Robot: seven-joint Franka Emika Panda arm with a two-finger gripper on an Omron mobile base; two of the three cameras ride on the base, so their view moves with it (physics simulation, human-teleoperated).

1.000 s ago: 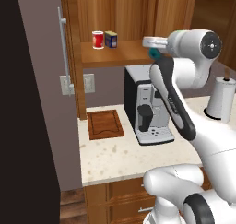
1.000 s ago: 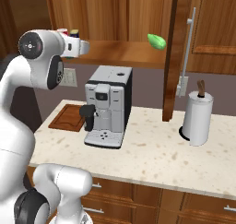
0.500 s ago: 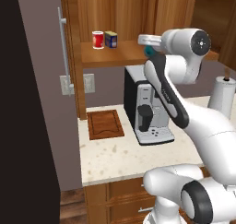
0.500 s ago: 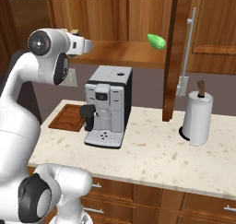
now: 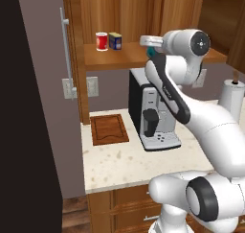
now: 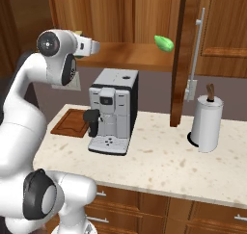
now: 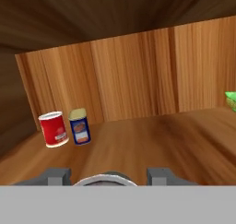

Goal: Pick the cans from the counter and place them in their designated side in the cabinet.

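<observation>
My gripper (image 5: 149, 44) hangs over the middle of the cabinet shelf (image 5: 119, 60), shut on the teal can (image 5: 151, 51). In the hand view the can's grey lid (image 7: 99, 179) shows between my gripper's (image 7: 109, 176) two fingertips. The dark blue can with the yellow top (image 5: 115, 40) (image 7: 80, 126) stands upright at the left back of the shelf, beside a red can (image 5: 101, 41) (image 7: 54, 129). Both are well ahead and left of the gripper. The beige counter (image 5: 124, 165) lies below.
A black and silver coffee machine (image 5: 153, 112) stands on the counter right under the gripper, with a brown cutting board (image 5: 109, 129) to its left. A white paper towel holder (image 6: 207, 122) is at the right. A green object (image 6: 164, 43) lies on the shelf's right end.
The arm has reached forward, deeper into the cabinet, carrying the teal can closer to the red and blue cans. The grip has not changed.
</observation>
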